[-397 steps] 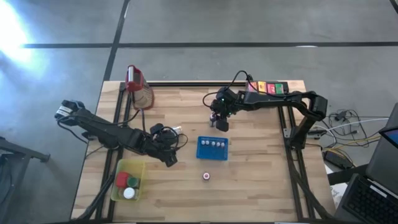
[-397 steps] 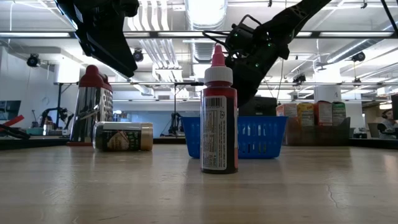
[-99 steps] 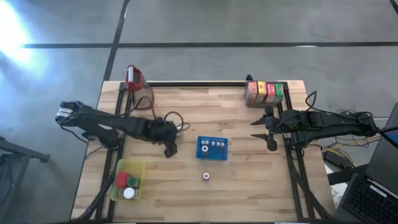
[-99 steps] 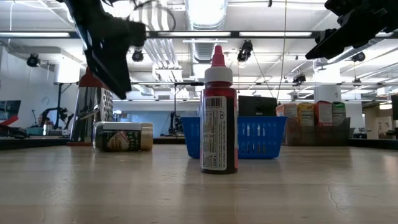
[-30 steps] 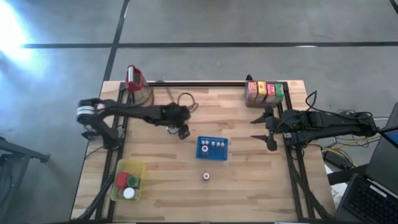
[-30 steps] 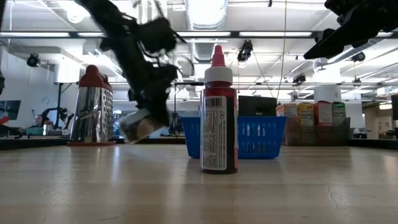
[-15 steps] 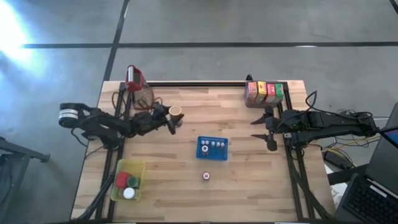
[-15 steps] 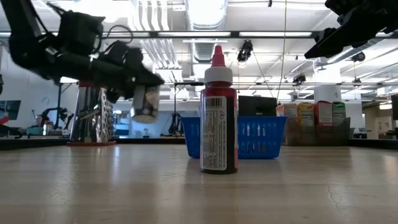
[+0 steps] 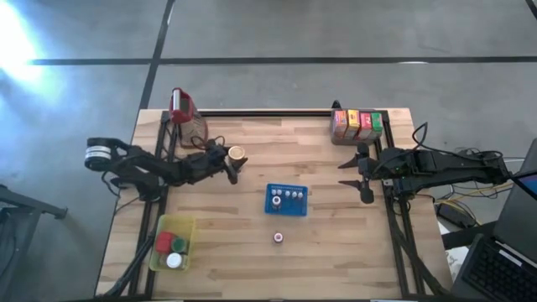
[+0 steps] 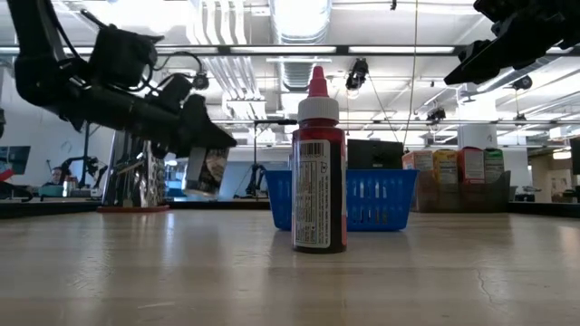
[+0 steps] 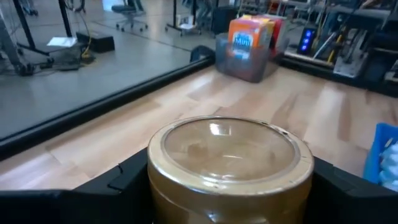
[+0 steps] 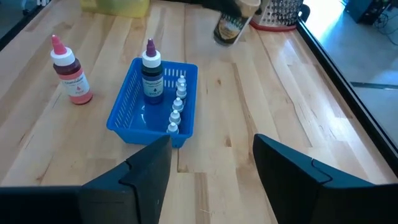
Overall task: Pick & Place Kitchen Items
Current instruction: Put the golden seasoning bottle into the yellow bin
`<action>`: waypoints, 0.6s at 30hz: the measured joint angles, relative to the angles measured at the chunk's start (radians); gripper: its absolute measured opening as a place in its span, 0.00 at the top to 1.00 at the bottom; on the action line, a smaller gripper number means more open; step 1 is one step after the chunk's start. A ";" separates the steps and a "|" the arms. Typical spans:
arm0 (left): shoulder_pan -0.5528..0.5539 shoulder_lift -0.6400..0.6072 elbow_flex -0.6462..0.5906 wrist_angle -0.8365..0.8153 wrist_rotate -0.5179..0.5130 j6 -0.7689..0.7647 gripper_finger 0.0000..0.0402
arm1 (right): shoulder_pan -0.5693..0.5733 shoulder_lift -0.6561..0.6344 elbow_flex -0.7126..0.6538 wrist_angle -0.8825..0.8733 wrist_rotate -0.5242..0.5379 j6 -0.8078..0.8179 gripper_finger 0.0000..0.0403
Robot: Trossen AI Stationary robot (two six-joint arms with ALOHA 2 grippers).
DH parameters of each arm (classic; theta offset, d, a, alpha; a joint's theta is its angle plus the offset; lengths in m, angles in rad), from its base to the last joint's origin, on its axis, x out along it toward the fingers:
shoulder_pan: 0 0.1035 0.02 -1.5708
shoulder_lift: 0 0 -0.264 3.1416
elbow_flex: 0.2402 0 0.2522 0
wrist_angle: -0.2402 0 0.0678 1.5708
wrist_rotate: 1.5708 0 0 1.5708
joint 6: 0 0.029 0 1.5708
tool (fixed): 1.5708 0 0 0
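High view shows the left end effector (image 9: 232, 161) toward 10 o'clock of the wooden worktop (image 9: 252, 252), clamped on a small jar with a gold lid (image 9: 237, 153), which it carries clear of the wood; in the low view the jar (image 10: 207, 170) hangs in the air beside the metal grater with a red top (image 10: 136, 167), and in the left wrist view its clear-topped lid (image 11: 230, 155) sits between the two dark fingers (image 11: 124, 180). Grater (image 9: 186, 117) stands near the 11 o'clock corner. At the middle of the worktop sits the blue perforated tray (image 9: 287, 201), holding a row of tiny white-capped bottles (image 9: 288, 194); the right wrist view adds a darker dropper bottle (image 12: 151, 78) standing in the same tray. Just toward 6 o'clock of the tray a red dropper bottle (image 9: 278, 238) stands upright, alone. Toward 7 o'clock a yellow-green bin (image 9: 159, 262) holds round lids in red, green and white (image 9: 173, 248). At 1 o'clock a row of coloured cartons (image 9: 357, 122) stands in a clear holder. Right end effector (image 9: 362, 173) waits at the 3 o'clock edge, holding nothing, its fingers (image 12: 146, 171) apart.
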 joint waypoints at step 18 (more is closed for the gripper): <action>0.000 0.244 0.075 -0.010 -0.025 -0.063 0.28 | 0.000 0.000 0.000 0.000 0.000 0.000 0.29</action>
